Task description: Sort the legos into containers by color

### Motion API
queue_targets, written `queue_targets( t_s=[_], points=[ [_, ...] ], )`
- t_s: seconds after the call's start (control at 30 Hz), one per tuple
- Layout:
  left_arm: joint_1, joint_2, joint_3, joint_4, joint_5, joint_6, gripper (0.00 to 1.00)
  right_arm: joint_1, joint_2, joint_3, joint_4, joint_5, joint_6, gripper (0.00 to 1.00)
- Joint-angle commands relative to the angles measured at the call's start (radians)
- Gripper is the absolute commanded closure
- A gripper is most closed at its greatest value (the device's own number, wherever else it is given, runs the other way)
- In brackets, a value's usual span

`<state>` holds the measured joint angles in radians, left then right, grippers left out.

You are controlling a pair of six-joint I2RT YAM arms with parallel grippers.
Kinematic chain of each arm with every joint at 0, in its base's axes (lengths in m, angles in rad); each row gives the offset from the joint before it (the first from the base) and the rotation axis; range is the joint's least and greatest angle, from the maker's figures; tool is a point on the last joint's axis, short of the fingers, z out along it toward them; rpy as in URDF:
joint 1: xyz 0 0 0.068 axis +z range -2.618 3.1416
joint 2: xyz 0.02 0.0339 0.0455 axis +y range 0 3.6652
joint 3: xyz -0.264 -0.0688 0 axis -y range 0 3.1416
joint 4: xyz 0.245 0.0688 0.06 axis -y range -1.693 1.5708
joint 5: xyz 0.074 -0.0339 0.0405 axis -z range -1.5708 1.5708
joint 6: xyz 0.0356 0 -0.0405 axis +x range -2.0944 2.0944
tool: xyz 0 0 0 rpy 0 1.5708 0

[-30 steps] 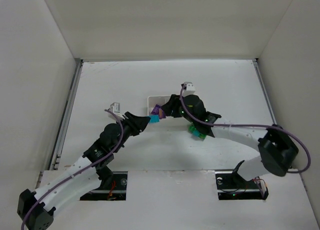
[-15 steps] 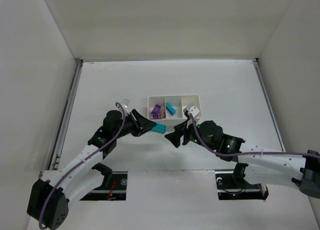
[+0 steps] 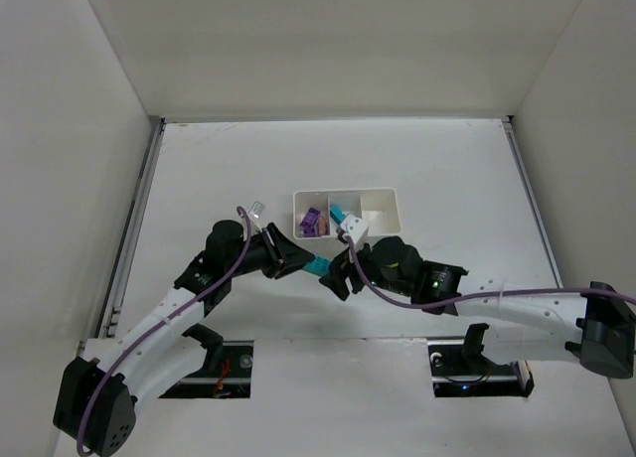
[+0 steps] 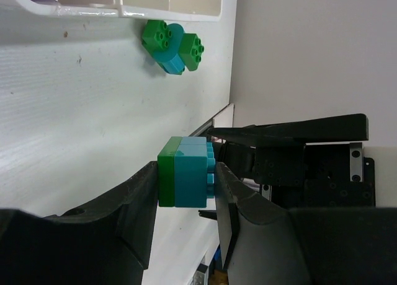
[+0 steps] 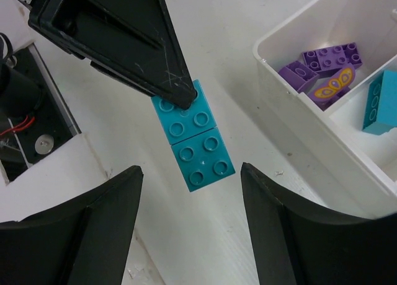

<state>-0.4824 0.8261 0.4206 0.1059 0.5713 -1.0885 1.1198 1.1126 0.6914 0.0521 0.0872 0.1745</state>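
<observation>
My left gripper (image 3: 301, 261) (image 4: 186, 173) is shut on a small stack of legos (image 3: 316, 266) (image 4: 186, 172) (image 5: 195, 136), cyan bricks with a green plate on one face, held above the table. My right gripper (image 3: 331, 278) (image 5: 190, 173) faces it, open, with its fingers (image 5: 93, 229) on either side of the stack's free end and not touching it. The white three-part tray of containers (image 3: 383, 192) (image 5: 273, 80) (image 4: 124, 10) holds purple bricks (image 3: 310, 222) (image 5: 319, 65) on the left and a cyan brick (image 3: 338, 215) (image 5: 379, 102) in the middle.
A loose cluster of green and cyan bricks (image 4: 172, 46) lies on the table just in front of the tray; my right arm (image 3: 447, 283) hides it in the top view. White walls enclose the table (image 3: 199, 179) on three sides.
My right gripper has left the tray, where purple bricks now lie, swung back toward the near side and come up to the cyan stack with wider jaws. My left gripper has shifted slightly right.
</observation>
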Motion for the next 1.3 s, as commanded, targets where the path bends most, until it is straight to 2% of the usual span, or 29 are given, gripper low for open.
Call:
queue_targets(
  t_s=[0.0,0.2,0.5,0.83,1.13,1.27],
  points=[
    [-0.003,-0.015,0.007,0.012,0.039,0.021,0.87,0.005,0.024,0.053,0.018,-0.032,-0.029,0.3],
    [-0.008,-0.016,0.007,0.012,0.044,0.025,0.87,0.001,0.036,0.057,0.029,-0.037,-0.024,0.41],
    [-0.014,-0.013,0.003,0.012,0.053,0.036,0.87,-0.002,0.064,0.062,0.037,-0.023,-0.035,0.38],
    [-0.015,-0.016,-0.006,0.012,0.061,0.052,0.87,-0.022,0.073,0.054,0.058,-0.037,-0.01,0.57],
    [0.005,-0.013,-0.031,0.002,0.033,0.088,0.88,-0.088,0.006,0.023,0.083,-0.076,0.048,0.67],
    [0.02,-0.045,-0.048,0.005,0.013,0.093,0.89,-0.16,-0.023,-0.003,0.118,-0.128,0.114,0.68]
  ],
)
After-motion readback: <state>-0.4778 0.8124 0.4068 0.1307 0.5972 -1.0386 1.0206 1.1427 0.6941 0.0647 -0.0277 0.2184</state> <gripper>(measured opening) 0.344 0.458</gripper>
